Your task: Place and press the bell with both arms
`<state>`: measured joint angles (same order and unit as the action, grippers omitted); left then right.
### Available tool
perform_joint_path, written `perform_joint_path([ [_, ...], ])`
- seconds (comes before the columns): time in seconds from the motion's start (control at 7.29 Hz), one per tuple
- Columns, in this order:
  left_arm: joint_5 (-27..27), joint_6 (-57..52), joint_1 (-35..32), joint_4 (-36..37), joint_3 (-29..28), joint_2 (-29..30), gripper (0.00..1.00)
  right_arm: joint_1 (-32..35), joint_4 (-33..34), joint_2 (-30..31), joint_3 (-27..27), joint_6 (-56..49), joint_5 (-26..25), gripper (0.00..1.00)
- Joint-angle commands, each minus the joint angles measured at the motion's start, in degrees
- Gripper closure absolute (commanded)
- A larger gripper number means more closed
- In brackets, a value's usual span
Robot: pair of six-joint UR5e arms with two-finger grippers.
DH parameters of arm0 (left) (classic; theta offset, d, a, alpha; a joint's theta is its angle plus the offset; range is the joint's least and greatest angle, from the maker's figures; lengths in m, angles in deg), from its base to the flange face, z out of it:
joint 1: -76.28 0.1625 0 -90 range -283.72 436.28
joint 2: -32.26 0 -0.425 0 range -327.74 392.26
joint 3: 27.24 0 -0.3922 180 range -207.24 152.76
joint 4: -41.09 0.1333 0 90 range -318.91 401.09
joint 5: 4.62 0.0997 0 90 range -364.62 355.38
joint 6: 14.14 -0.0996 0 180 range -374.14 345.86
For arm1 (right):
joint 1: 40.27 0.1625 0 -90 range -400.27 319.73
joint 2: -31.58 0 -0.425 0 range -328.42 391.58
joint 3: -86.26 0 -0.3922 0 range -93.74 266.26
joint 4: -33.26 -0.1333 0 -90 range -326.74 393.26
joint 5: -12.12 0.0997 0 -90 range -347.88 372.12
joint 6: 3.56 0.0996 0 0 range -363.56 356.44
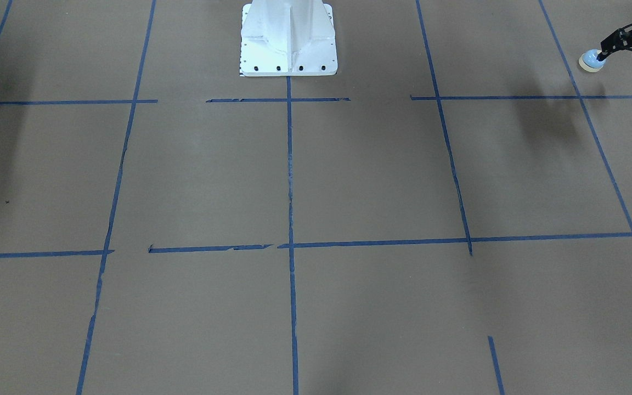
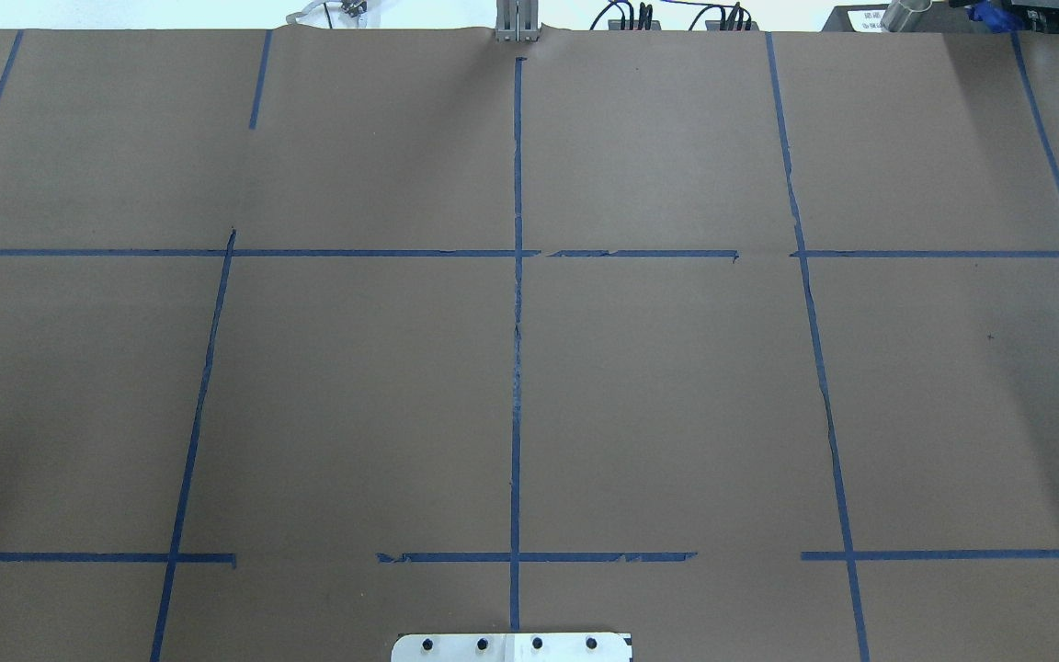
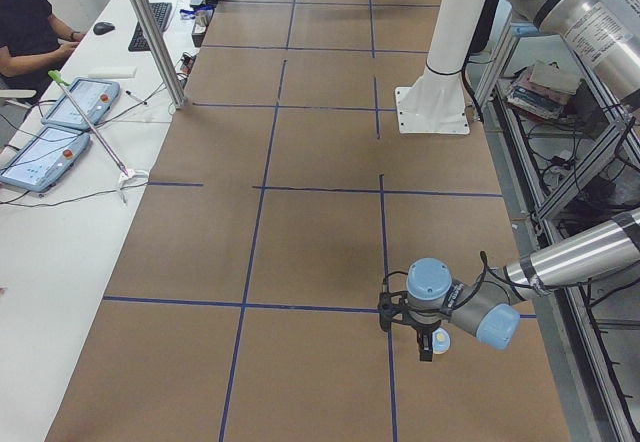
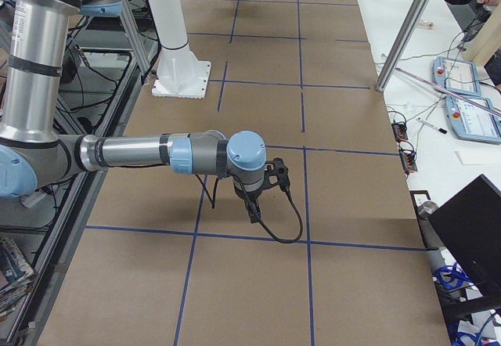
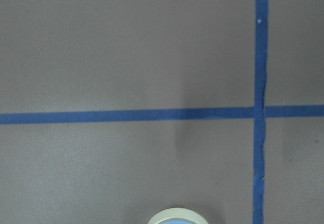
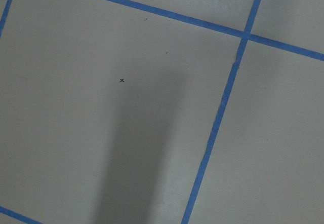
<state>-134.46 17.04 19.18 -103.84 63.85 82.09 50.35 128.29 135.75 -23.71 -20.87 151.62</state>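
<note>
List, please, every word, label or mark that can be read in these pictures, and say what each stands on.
"x": a small pen mark on the brown table cover.
Print on the left arm, on its silver tube: too small to read.
White sign beyond the far edge: blurred.
Tablet screens: too small to read.

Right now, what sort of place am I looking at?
Probably a robotics lab: a table gridded with blue tape, the right arm over it, and teach pendants on the side bench.
</note>
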Motion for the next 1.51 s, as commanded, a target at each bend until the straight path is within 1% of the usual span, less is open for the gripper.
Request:
perform_joint_path([
  [0.0, 0.02, 0.55, 2.07, -2.29, -2.14, -0.09, 0.00, -0.26, 0.07, -0.02, -0.07, 0.00, 0.07, 0.00],
  [0.27, -0.15, 0.73, 6.36, -2.29, -2.23, 0.09, 0.00, -0.53, 0.07, -0.02, -0.07, 0.00, -0.02, 0.00],
  [0.41, -0.59, 0.81, 9.77, -2.29, -2.23, 0.44, 0.00, -0.53, 0.07, -0.02, -0.07, -0.09, -0.02, 0.00],
  [0.82, 0.11, 7.47, 18.22, -2.29, -2.58, 3.86, 0.00, -0.53, -0.02, -0.02, 0.02, -0.09, -0.02, 0.00],
  [1.1, 1.16, 7.49, 18.68, -2.64, -3.20, 3.69, 0.00, -0.53, -0.02, -0.02, 0.02, -0.09, -0.02, 0.00],
  [1.37, 1.34, 9.76, 18.69, -5.88, -3.99, 2.73, 0.00, -0.53, -0.02, -0.02, -0.07, -0.09, -0.02, 0.00],
])
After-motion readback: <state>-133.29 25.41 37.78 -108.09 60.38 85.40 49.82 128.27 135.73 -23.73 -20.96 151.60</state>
